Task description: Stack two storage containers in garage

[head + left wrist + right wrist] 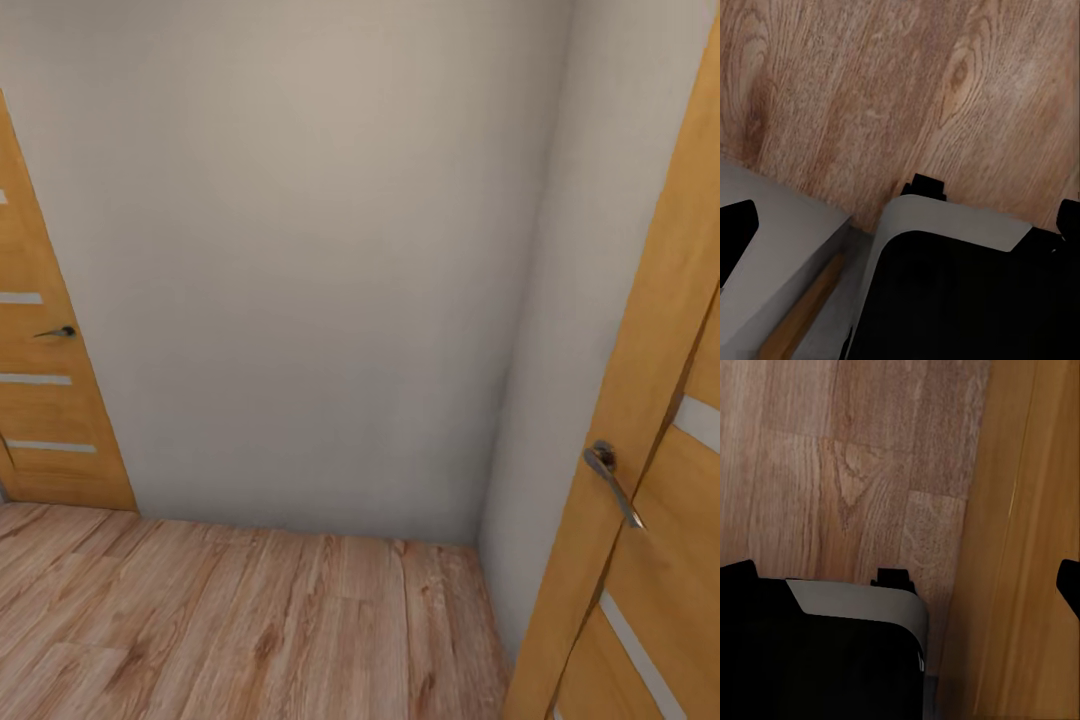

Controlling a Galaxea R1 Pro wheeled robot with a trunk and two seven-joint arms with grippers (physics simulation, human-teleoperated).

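The two storage containers are out of view, and so is the garage. In the left wrist view my left gripper is open: its dark fingertips stand far apart at the picture's two sides, with nothing between them. It hangs over my own grey-and-black base and light wood planks. My right gripper is open too, one dark fingertip showing at the picture's side, and it holds nothing.
I face a plain white wall corner. A wooden door with a metal handle stands close on the right, and its face sits right beside my base. Another wooden door is on the left. Light wood plank floor lies ahead.
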